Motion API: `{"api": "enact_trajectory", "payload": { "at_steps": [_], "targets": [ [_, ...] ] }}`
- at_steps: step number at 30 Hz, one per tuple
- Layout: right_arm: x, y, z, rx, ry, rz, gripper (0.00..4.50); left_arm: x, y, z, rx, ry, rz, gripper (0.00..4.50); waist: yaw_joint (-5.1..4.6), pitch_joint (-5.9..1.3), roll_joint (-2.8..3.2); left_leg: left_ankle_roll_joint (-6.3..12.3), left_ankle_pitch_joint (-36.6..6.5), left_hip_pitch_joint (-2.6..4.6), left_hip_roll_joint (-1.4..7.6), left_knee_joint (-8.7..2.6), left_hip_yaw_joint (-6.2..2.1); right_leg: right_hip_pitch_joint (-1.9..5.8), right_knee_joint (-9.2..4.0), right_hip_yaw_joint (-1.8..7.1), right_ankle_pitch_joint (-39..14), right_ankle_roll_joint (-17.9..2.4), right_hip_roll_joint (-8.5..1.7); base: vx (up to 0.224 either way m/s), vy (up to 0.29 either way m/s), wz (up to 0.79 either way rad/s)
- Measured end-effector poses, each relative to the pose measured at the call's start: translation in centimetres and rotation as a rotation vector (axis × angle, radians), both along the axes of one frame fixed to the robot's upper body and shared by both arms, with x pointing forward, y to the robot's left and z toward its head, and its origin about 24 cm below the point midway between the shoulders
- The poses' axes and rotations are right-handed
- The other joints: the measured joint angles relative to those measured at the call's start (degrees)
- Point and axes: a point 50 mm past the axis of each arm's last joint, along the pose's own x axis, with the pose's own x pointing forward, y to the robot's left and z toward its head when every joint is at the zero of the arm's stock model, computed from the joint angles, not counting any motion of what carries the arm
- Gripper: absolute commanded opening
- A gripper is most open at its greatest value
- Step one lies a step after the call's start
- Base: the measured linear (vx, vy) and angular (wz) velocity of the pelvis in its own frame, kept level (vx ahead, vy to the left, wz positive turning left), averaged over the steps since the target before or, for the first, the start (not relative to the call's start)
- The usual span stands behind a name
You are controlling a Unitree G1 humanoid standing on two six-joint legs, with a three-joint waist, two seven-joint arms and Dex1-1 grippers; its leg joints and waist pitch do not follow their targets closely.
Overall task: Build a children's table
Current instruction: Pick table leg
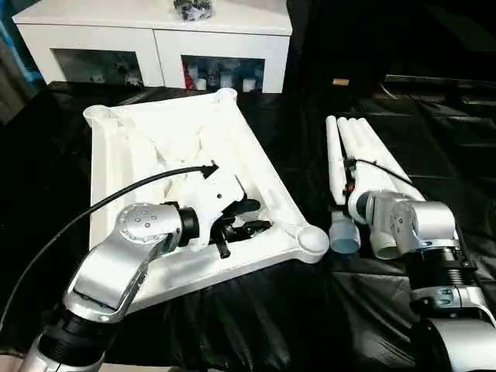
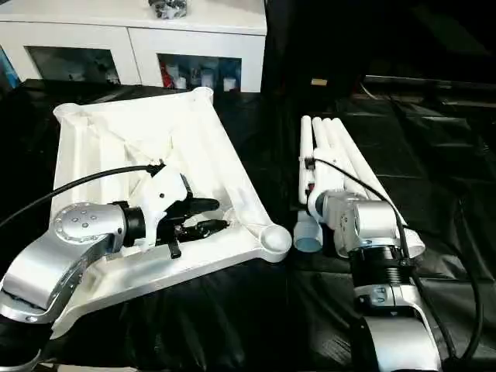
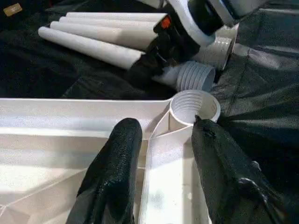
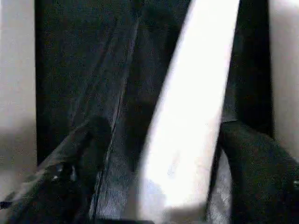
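The white tabletop (image 1: 155, 155) lies upside down on the black cover (image 1: 263, 325), filling the left and middle of the head view, with its ribs facing up and a round socket (image 1: 313, 239) at the corner nearest the middle of the frame. The four white legs (image 1: 364, 155) lie side by side on the right of the frame, well apart from the cabinet (image 1: 155, 39) along the top edge. Their wide ridged ends point toward the bottom of the frame, close to that socket. The left gripper (image 1: 246, 218) hangs over the tabletop near that corner. Its two black fingers (image 3: 117, 172) stand partly apart, with only the rim of the tabletop between them, and I cannot tell if they touch it. The right gripper (image 4: 159, 154) is down among the legs. Its fingers are spread wide on both sides of one leg, and they do not squeeze it yet. I think the legs are light, hollow and stiff, so one claw can lift one. They look smooth and round, so a leg could roll or slip. A good place to grab looks like the thick part near the ridged end, so the leg does not tip. The tabletop looks big, flat and hard, and probably light too, so it may slide on the shiny cover when a leg is pushed in. Holding its rim beside the socket should keep it still.
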Motion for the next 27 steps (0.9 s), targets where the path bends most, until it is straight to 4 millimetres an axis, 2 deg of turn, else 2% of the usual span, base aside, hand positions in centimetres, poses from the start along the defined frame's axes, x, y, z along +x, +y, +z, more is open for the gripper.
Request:
{"api": "enact_trajectory", "payload": {
  "at_steps": [11, 14, 15, 18, 19, 23, 27],
  "targets": [
    [0.4, -0.4, -0.2, 0.022, 0.05, -0.027, 2.93, 0.3, -0.4, 0.7, 0.017, -0.025, -0.009, 2.02, 0.27, 0.07, -0.16, -0.03, 0.0, 0.01, 0.02, 0.0, 0.02, 0.0, 0.04, -0.01, 0.0, 0.0, 0.0, 0.0, 0.0, 0.0],
    [0.6, -0.9, -0.1, 0.021, 0.059, -0.036, 2.78, 0.4, -0.7, 0.7, 0.024, -0.028, -0.014, 2.02, 0.34, 0.08, -0.19, -0.03, 0.0, 0.01, 0.02, 0.0, 0.02, 0.0, 0.04, -0.01, 0.0, 0.0, 0.0, 0.0, 0.0, 0.0],
    [0.6, -1.1, -0.1, 0.02, 0.062, -0.04, 2.58, 0.4, -0.8, 0.7, 0.027, -0.03, -0.017, 2.29, 0.38, 0.09, -0.2, -0.03, 0.0, 0.01, 0.02, 0.0, 0.03, 0.0, 0.04, -0.01, 0.0, 0.0, 0.0, 0.0, 0.0, 0.0],
    [0.6, -1.3, -0.2, 0.021, 0.072, -0.052, 2.44, 0.6, -1.0, 0.9, 0.025, -0.035, -0.02, 2.42, 0.33, 0.09, -0.2, -0.04, 0.0, 0.01, 0.02, 0.0, 0.04, 0.0, 0.05, -0.01, 0.0, 0.0, 0.0, 0.0, 0.0, 0.0],
    [0.6, -1.3, -0.3, 0.023, 0.074, -0.054, 2.18, 0.6, -1.0, 0.9, 0.024, -0.035, -0.021, 2.71, 0.33, 0.09, -0.21, -0.04, 0.0, 0.01, 0.02, 0.0, 0.05, 0.0, 0.05, -0.01, 0.0, 0.0, 0.0, 0.0, 0.0, 0.0],
    [0.7, -1.4, -0.3, 0.029, 0.071, -0.059, 1.9, 0.8, -1.1, 0.7, 0.016, -0.038, -0.015, 2.99, 0.17, 0.19, -0.36, -0.04, 0.0, 0.02, 0.06, 0.0, 0.08, -0.01, 0.1, -0.01, 0.0, 0.0, 0.01, 0.0, 0.0, 0.0],
    [0.8, -1.4, -0.2, 0.034, 0.052, -0.062, 1.83, 0.9, -1.5, 0.7, -0.026, -0.037, -0.006, 3.26, 0.03, 0.33, -0.59, -0.04, 0.1, 0.02, 0.1, 0.01, 0.17, -0.03, 0.15, -0.01, 0.0, 0.0, 0.01, 0.0, 0.0, 0.0]
  ]
}}
